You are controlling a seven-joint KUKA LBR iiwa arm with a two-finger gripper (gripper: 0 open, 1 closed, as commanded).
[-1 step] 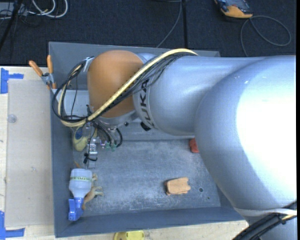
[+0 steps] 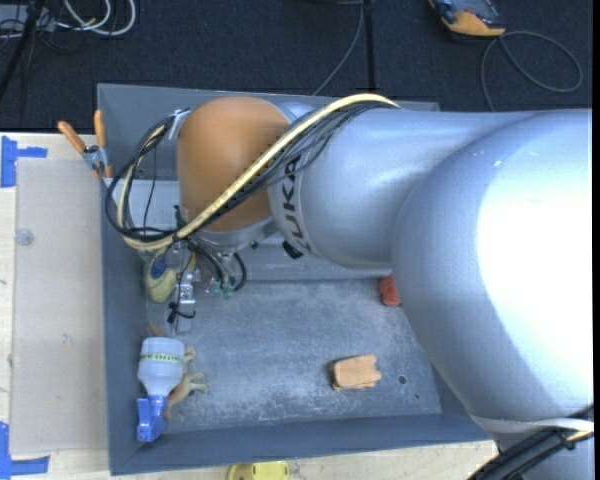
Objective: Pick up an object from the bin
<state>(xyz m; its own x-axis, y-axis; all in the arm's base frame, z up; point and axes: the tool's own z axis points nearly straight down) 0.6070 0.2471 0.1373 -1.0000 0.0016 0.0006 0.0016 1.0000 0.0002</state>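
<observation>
My gripper (image 2: 186, 296) hangs low at the left side of the bin, under the arm's orange cover. Right beside it on the left lies a small yellowish rounded thing (image 2: 160, 284) with a blue spot, partly hidden by cables; whether the gripper touches it I cannot tell. Just below, towards the front left corner, lies a white bottle-like thing (image 2: 161, 362) with a blue nozzle at its front end and a tan strap beside it.
A tan sponge-like block (image 2: 355, 372) lies on the bin floor at the front right. A small red thing (image 2: 387, 291) shows at the edge of the arm, which covers the bin's back and right side.
</observation>
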